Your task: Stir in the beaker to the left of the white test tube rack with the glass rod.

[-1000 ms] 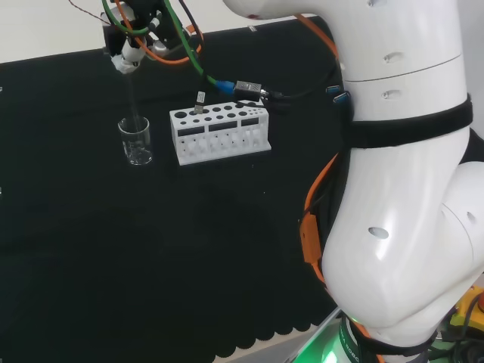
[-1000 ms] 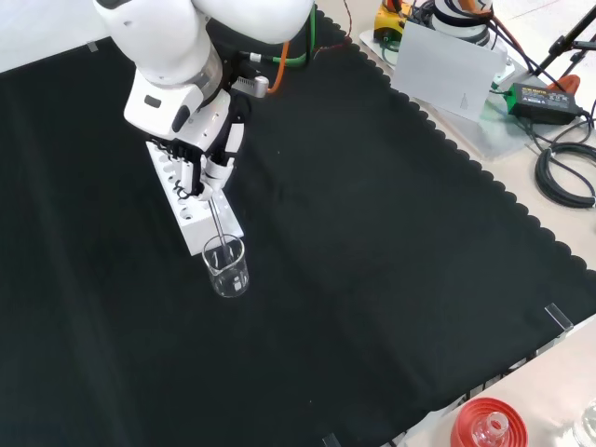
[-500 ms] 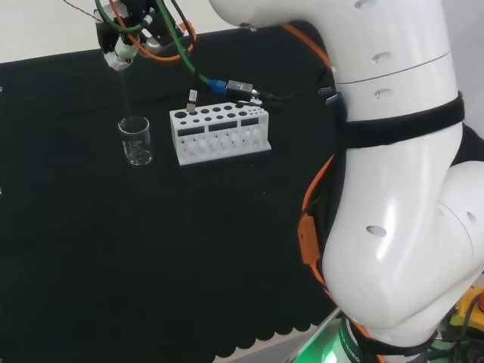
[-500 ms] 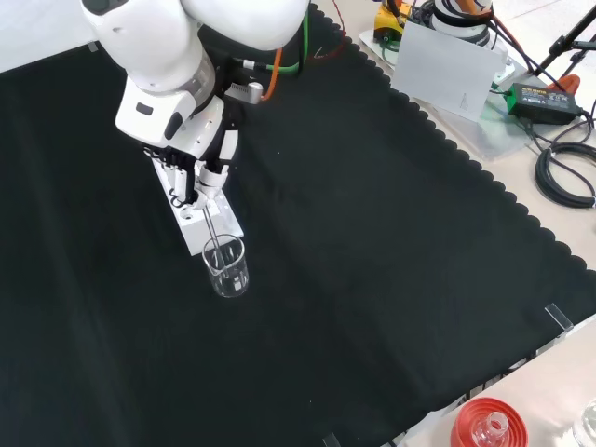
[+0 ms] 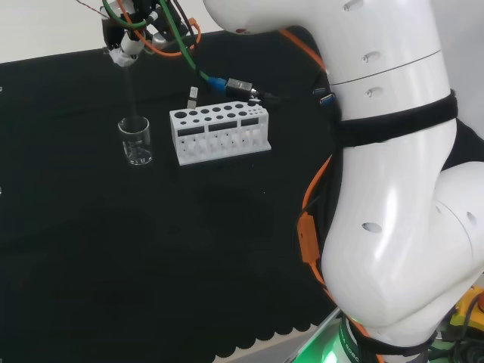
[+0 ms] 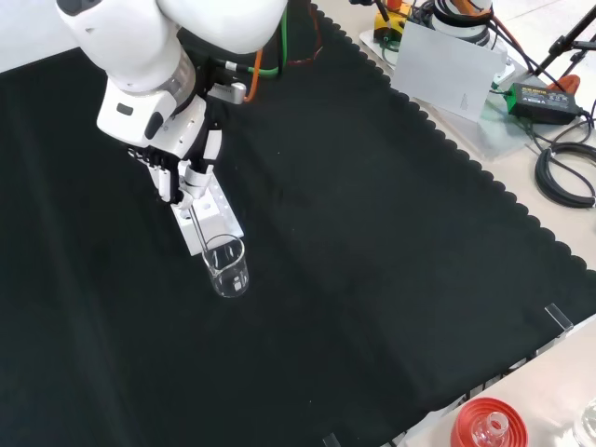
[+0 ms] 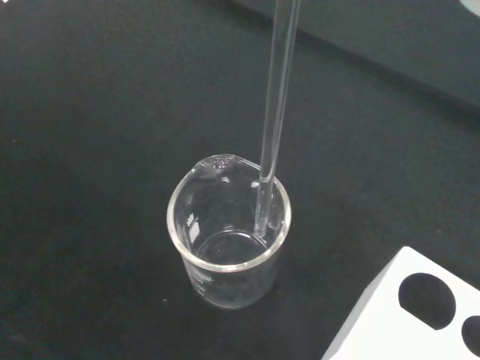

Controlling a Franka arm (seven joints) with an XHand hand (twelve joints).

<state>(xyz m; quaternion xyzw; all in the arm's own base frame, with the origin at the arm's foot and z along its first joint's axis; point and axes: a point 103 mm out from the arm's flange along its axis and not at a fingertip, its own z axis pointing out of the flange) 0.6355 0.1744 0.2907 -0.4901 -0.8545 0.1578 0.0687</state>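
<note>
A small clear beaker (image 5: 135,141) (image 6: 226,266) (image 7: 228,238) stands upright on the black cloth, left of the white test tube rack (image 5: 219,133) in the head view. High above it the hand (image 5: 128,41) (image 6: 183,166) is shut on a thin glass rod (image 5: 130,91) (image 6: 203,224) (image 7: 274,116). The rod hangs nearly upright, and its lower end sits just inside the beaker by the rim, well above the bottom, as the wrist view shows. The beaker looks empty.
The rack (image 6: 208,214) (image 7: 409,311) stands close beside the beaker. The arm's big white links (image 5: 386,174) stand at the head view's right. A red ribbed stand (image 6: 489,424) with a flask sits off the cloth at the front view's lower right, with cables and a power brick (image 6: 540,98) at the upper right.
The hand has moved a little sideways with the rod, which still reaches into the beaker. Beaker and rack have stayed in place.
</note>
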